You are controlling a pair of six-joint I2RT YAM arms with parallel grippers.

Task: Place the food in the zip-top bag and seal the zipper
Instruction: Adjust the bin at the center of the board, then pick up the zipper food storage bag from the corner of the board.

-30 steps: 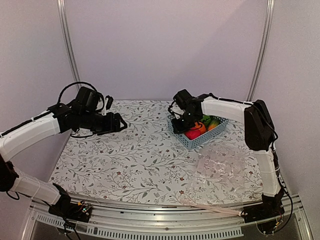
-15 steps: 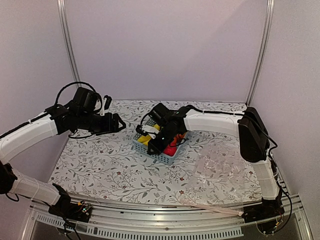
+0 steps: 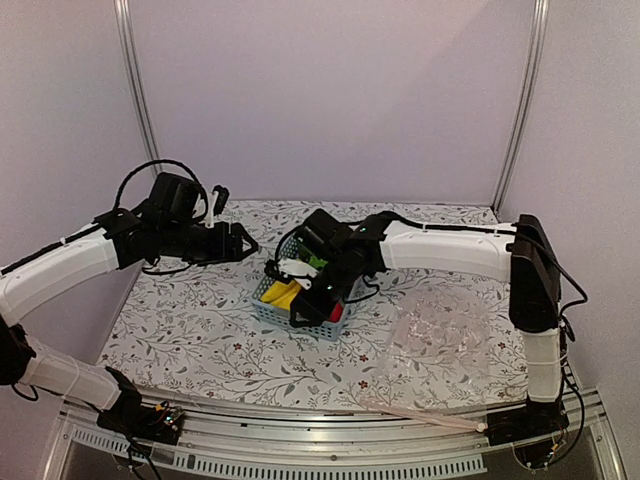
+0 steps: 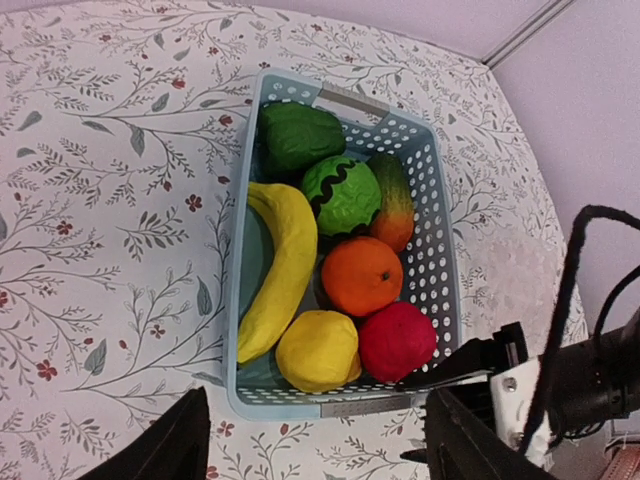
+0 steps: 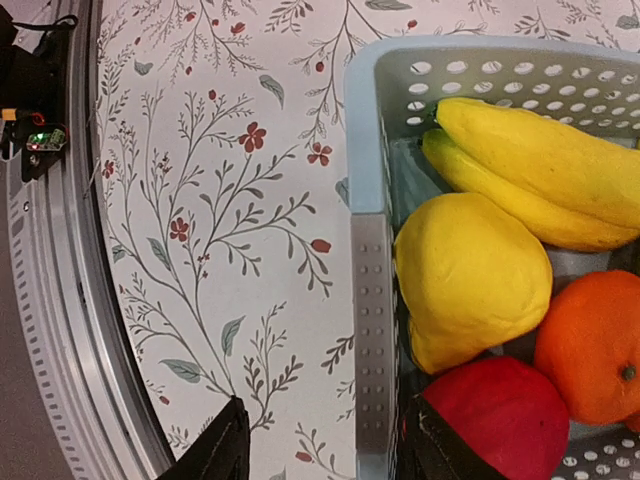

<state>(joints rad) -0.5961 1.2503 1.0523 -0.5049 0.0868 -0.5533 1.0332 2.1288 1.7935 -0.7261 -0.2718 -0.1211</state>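
The food (image 4: 360,275) all lies in the blue-grey basket (image 4: 437,260): banana, lemon-yellow piece, orange, red apple, striped melon, pepper and mango, packed close. None of it is in the zip-top bag (image 3: 440,325), which lies crumpled on the tabletop (image 3: 200,330) near the basket's right, with its pale zipper (image 3: 430,416) along the near edge.

A second ago the basket stood right of centre, behind the bag. It now sits mid-tabletop, turned, in view of the left wrist camera. I judge this puts the food within reach of both arms, while picking and bagging are yet to begin.

The right claw (image 5: 325,425) stands astride the basket's short end wall, one finger inside against it by the apple, the other outside with a strip of tabletop showing between. It seems hooked on rather than pinched tight. Its arm stretches long and low across from the right, wrist dipped.

The left claw (image 4: 320,430) gapes wide and holds nothing, hovering to the left of the basket, forearm pointing rightward.
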